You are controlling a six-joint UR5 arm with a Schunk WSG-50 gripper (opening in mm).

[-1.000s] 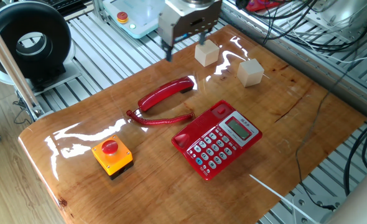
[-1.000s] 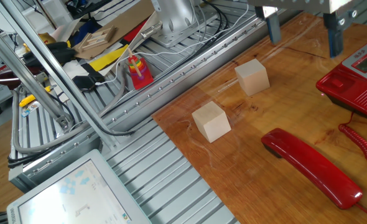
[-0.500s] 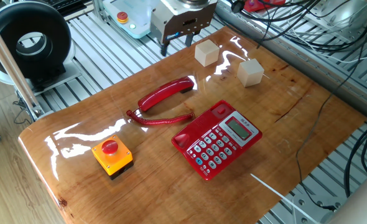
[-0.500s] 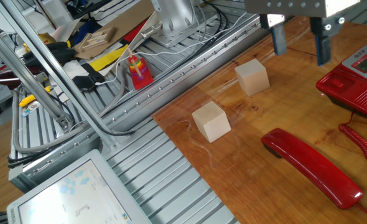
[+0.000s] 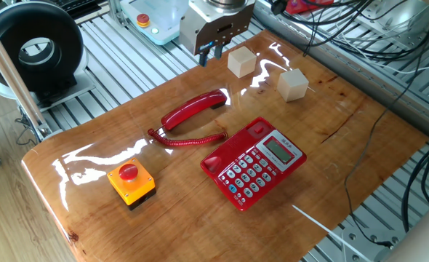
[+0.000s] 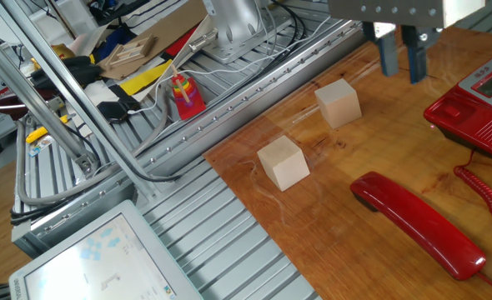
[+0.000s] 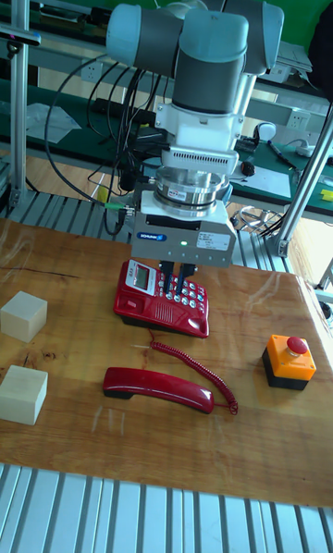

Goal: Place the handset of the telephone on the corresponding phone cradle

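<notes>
The red handset (image 5: 193, 109) lies flat on the wooden table, off the red telephone (image 5: 254, 164), with its coiled cord (image 5: 189, 139) running between them. The phone cradle (image 5: 233, 147), the recessed strip on the telephone's left edge, is bare. My gripper (image 5: 209, 52) hangs high above the table, roughly over the handset. Its fingers stand close together with only a narrow gap and nothing between them. In the other fixed view the gripper (image 6: 402, 58) is above and behind the handset (image 6: 417, 223). The tall fixed view shows the gripper (image 7: 180, 274) over the telephone (image 7: 162, 299).
Two wooden cubes (image 5: 241, 62) (image 5: 293, 84) stand at the table's far side. An orange box with a red button (image 5: 131, 182) sits at the front left. Metal slats and cables surround the table (image 5: 345, 145).
The gripper's fingers have drawn together from wide apart to a narrow gap. The gripper shifted slightly. Handset and telephone have not moved.
</notes>
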